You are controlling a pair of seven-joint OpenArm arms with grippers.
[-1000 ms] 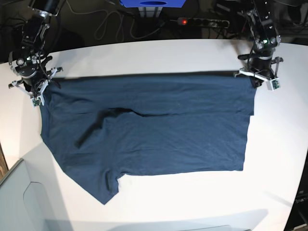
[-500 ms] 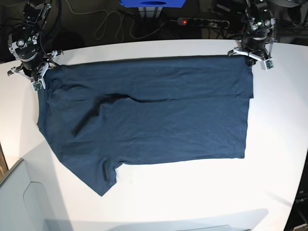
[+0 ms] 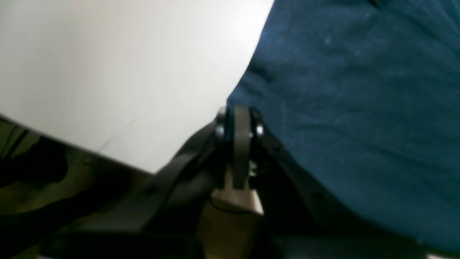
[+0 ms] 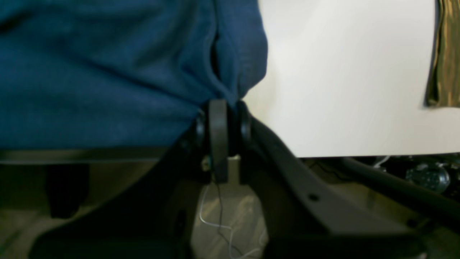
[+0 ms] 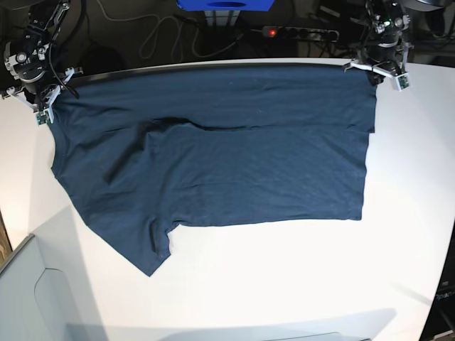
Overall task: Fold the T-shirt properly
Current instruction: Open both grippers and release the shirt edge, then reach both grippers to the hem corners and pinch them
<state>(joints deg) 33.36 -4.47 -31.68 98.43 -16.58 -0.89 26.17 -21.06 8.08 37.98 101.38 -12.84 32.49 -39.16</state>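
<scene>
On white table (image 5: 284, 284): one T-shirt (image 5: 227, 156); left end effector (image 5: 382, 71), right end effector (image 5: 39, 99) each clamped on far corner.

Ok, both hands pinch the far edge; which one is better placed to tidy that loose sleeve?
Right hand, probably: the loose sleeve of the T-shirt lies on its side; the left hand holds the opposite corner.

Overhead base view; close wrist views
</scene>
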